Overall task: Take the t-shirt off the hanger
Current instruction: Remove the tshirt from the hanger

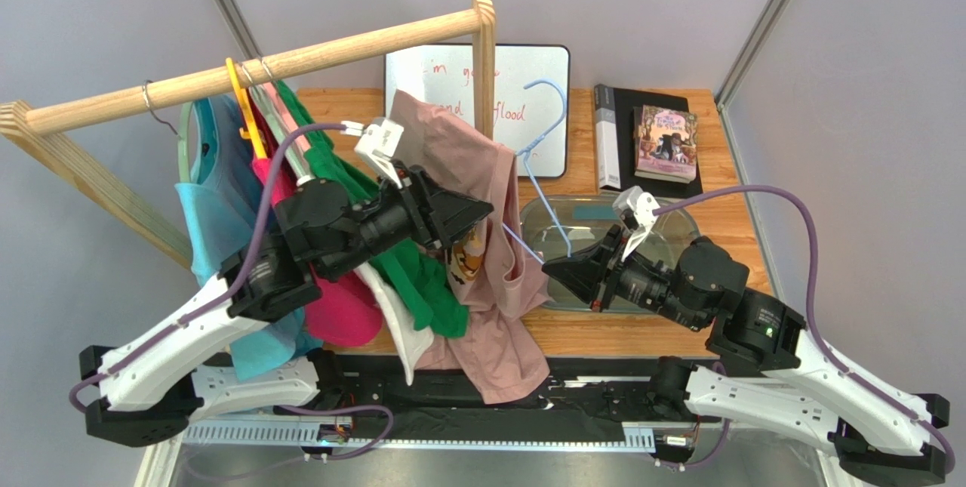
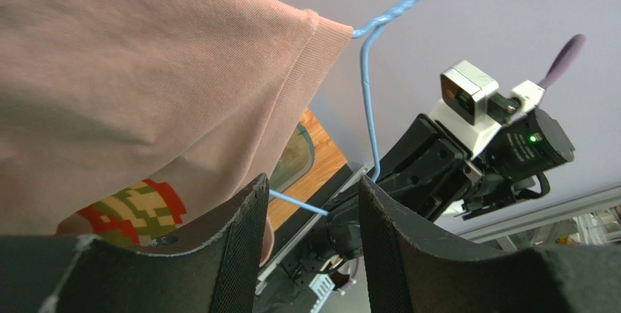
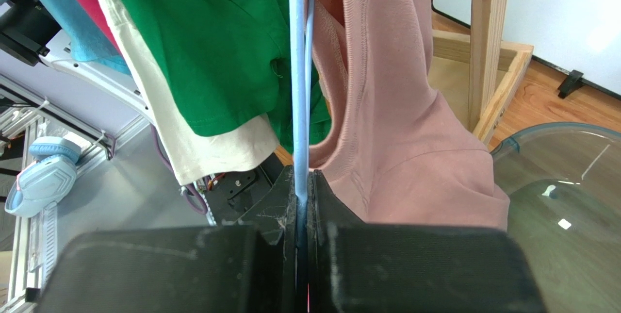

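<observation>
Top view, wooden rail: slants upward to the right and carries several coloured shirts on hangers.
Top view, dusty-pink cotton t-shirt: hangs below the rail's right end, with its hem past the table's near edge.
Top view, light-blue wire hanger: off the rail, with its hook free in the air just right of the rail's right end. Its lower wire runs into the t-shirt.
Top view, left gripper: under the rail's right end, nose against the t-shirt.
Top view, right gripper: right of the rail's end and lower, at the hanger wire beside the t-shirt.
Left wrist view, left gripper: released, fingers spread. T-shirt fabric lies beyond one finger, and the hanger wire is seen across the gap.
Right wrist view, right gripper: clenched on the hanger wire, which rises straight from between the fingers.
Right wrist view, t-shirt: just right of the wire. A green shirt and a cream shirt hang to the left, and the rail's wooden post stands behind.
</observation>
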{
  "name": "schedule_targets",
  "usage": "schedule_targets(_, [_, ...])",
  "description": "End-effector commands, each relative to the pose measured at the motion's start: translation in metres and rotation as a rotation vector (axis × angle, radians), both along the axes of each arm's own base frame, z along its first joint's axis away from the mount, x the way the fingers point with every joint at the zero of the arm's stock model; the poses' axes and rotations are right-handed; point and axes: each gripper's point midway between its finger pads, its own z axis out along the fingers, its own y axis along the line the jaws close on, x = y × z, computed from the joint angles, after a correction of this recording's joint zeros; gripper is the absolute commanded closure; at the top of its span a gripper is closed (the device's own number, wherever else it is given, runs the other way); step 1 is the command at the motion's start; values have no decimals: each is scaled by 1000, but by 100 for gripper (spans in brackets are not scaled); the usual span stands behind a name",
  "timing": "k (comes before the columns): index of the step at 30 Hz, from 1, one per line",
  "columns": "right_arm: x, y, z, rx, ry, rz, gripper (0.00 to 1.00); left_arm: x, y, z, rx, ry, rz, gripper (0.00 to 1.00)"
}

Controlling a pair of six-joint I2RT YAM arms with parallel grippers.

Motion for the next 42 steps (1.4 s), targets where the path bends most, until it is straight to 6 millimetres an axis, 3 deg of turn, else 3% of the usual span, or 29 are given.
schedule_targets(1, [-3, 2, 6, 39, 28, 7, 100, -5, 28, 5, 64, -95, 29, 46])
schedule_targets(4, [-5, 8, 5, 34, 42, 30, 100, 1, 33, 4, 124, -116, 58, 46])
schedule_targets(8, [-12, 15, 7, 34, 64, 79, 100, 12, 13, -2, 224, -124, 39, 41])
schedule_targets(9, [-12, 16, 9, 39, 67, 82, 100, 16, 11, -5, 254, -126, 45, 33])
schedule_targets(12, [-14, 17, 9, 43, 76, 93, 100, 29, 2, -17, 349, -107, 70, 28])
schedule_targets(18, [-15, 13, 6, 38, 79, 88, 100, 40, 0, -31, 411, -89, 108, 36])
schedule_targets(30, [-18, 9, 4, 37, 71, 92, 100, 16, 13, -28, 319, -110, 34, 40])
schedule_targets(33, [-21, 10, 8, 55, 69, 109, 100, 23, 20, -34, 338, -96, 90, 40])
schedule_targets(38, [-26, 10, 12, 69, 74, 133, 100, 34, 12, -39, 395, -72, 118, 39])
schedule_targets(42, [-28, 6, 10, 67, 75, 133, 100, 45, 15, -44, 450, -48, 180, 51])
